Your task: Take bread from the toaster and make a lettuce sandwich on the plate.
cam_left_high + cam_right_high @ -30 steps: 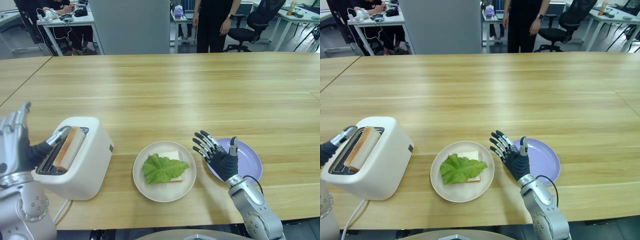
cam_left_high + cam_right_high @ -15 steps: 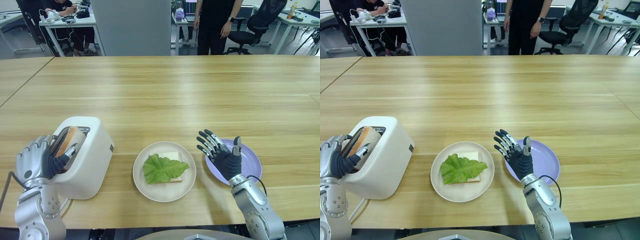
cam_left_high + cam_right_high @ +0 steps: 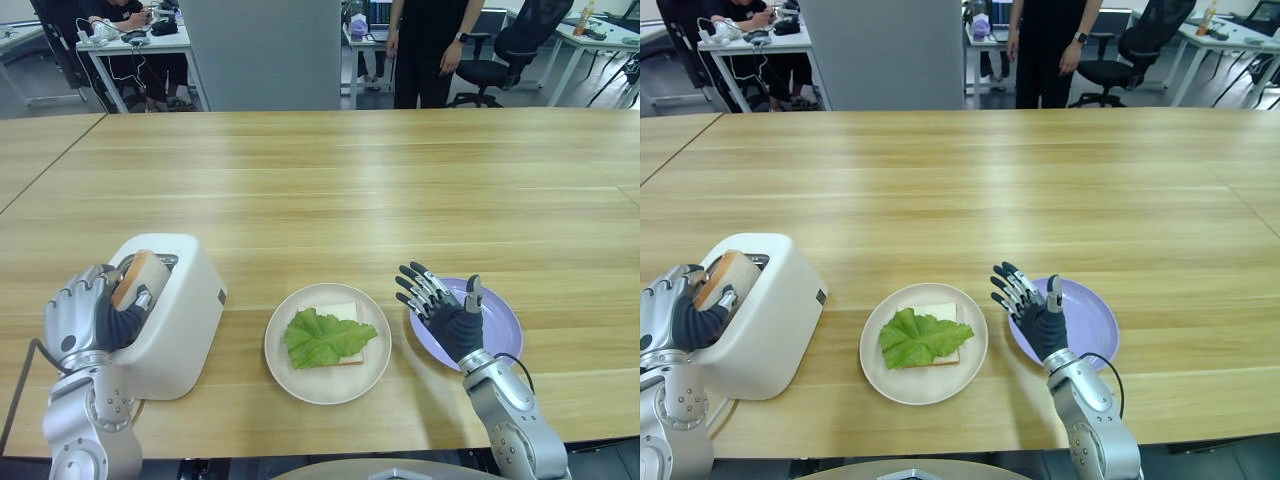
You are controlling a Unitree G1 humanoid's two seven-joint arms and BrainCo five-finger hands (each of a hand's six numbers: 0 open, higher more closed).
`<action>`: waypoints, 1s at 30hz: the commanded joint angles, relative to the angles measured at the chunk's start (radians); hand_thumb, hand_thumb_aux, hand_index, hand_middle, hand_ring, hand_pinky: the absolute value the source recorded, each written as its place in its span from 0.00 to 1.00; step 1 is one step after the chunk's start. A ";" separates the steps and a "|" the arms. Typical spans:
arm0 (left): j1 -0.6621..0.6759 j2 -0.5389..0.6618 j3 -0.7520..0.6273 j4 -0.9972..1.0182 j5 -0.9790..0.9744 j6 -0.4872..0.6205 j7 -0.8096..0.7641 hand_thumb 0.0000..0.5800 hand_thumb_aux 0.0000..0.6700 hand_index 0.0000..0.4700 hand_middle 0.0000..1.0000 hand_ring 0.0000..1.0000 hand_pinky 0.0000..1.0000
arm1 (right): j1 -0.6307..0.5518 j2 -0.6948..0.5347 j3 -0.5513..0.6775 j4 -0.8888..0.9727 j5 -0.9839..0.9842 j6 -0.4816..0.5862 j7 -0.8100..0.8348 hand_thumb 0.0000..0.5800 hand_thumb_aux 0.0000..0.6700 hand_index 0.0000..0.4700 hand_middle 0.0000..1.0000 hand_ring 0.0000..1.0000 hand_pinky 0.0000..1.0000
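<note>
bread slice (image 3: 133,280) in the toaster, your left hand (image 3: 85,320) closing around it, nine o'clock of the plate (image 3: 312,386), likely to cap the lettuce (image 3: 325,337); right hand (image 3: 445,320) splayed, empty.

Plenty of room above the white plate (image 3: 292,384)
Beyond it the table (image 3: 330,190) is open wood. The toaster (image 3: 185,310) blocks its left, and my right hand (image 3: 447,320) and the purple plate (image 3: 503,318) crowd its right.

White desk (image 3: 150,42), black chair (image 3: 515,35), grey partition (image 3: 260,55)

Both head-mounted eye views look forward and down, close, sharing the same table (image 3: 330,190)
</note>
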 commanded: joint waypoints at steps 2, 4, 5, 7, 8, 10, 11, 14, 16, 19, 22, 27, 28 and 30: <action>-0.072 0.000 0.020 -0.046 -0.010 0.022 0.022 1.00 1.00 0.98 0.24 0.24 0.24 | -0.011 0.006 -0.013 0.023 -0.017 0.005 0.001 0.00 0.00 0.00 0.00 0.00 0.00; -0.117 0.003 0.036 -0.049 -0.033 0.028 0.032 1.00 1.00 0.98 0.24 0.24 0.24 | -0.015 0.010 -0.013 0.030 -0.019 0.004 0.002 0.00 0.00 0.00 0.00 0.00 0.00; -0.143 0.001 0.045 -0.048 -0.049 0.032 0.037 1.00 1.00 0.98 0.25 0.25 0.25 | -0.017 0.012 -0.013 0.035 -0.020 0.004 0.002 0.00 0.00 0.00 0.00 0.00 0.00; -0.187 -0.006 0.063 -0.042 -0.081 0.035 0.054 1.00 1.00 0.98 0.44 0.44 0.44 | -0.022 0.015 -0.014 0.042 -0.023 0.004 0.004 0.00 0.00 0.00 0.00 0.00 0.00; -0.211 -0.016 0.072 -0.036 -0.114 0.036 0.058 1.00 1.00 0.98 0.59 0.59 0.59 | -0.025 0.017 -0.015 0.045 -0.024 0.004 0.005 0.00 0.00 0.00 0.00 0.00 0.00; -0.248 -0.030 0.083 -0.016 -0.163 0.023 0.081 1.00 1.00 0.98 0.89 0.89 0.89 | -0.031 0.021 -0.020 0.052 -0.026 0.004 0.007 0.00 0.00 0.00 0.00 0.00 0.00; -0.268 -0.043 0.090 -0.001 -0.204 0.014 0.093 1.00 1.00 0.98 1.00 1.00 1.00 | -0.034 0.023 -0.022 0.056 -0.028 0.004 0.007 0.00 0.00 0.00 0.00 0.00 0.00; -0.314 -0.064 0.121 0.038 -0.276 -0.017 0.153 1.00 1.00 0.98 1.00 1.00 1.00 | -0.042 0.026 -0.026 0.067 -0.030 0.006 0.009 0.00 0.00 0.00 0.00 0.00 0.00; -0.341 -0.067 0.148 0.043 -0.307 -0.034 0.199 1.00 1.00 0.98 1.00 1.00 1.00 | -0.047 0.027 -0.028 0.073 -0.032 0.008 0.010 0.00 0.00 0.00 0.00 0.00 0.00; -0.375 -0.063 0.156 0.011 -0.323 -0.042 0.233 1.00 1.00 0.98 1.00 1.00 1.00 | -0.052 0.027 -0.032 0.079 -0.032 0.009 0.013 0.00 0.00 0.00 0.00 0.00 0.00; -0.396 -0.055 0.145 -0.012 -0.319 -0.039 0.240 1.00 1.00 0.98 1.00 1.00 1.00 | -0.050 0.030 -0.030 0.082 -0.035 0.006 0.011 0.00 0.00 0.00 0.00 0.00 0.00; -0.392 -0.127 0.124 -0.101 -0.404 -0.021 0.216 1.00 1.00 0.98 1.00 1.00 1.00 | -0.060 0.033 -0.032 0.088 -0.038 0.010 0.013 0.00 0.00 0.00 0.00 0.00 0.00; -0.390 -0.149 0.104 -0.118 -0.424 -0.018 0.206 1.00 1.00 0.98 1.00 1.00 1.00 | -0.063 0.033 -0.034 0.089 -0.038 0.011 0.013 0.00 0.00 0.00 0.00 0.00 0.00; -0.388 -0.232 0.030 -0.158 -0.501 -0.004 0.175 1.00 1.00 0.98 1.00 1.00 1.00 | -0.074 0.032 -0.036 0.094 -0.039 0.013 0.014 0.00 0.00 0.00 0.00 0.00 0.00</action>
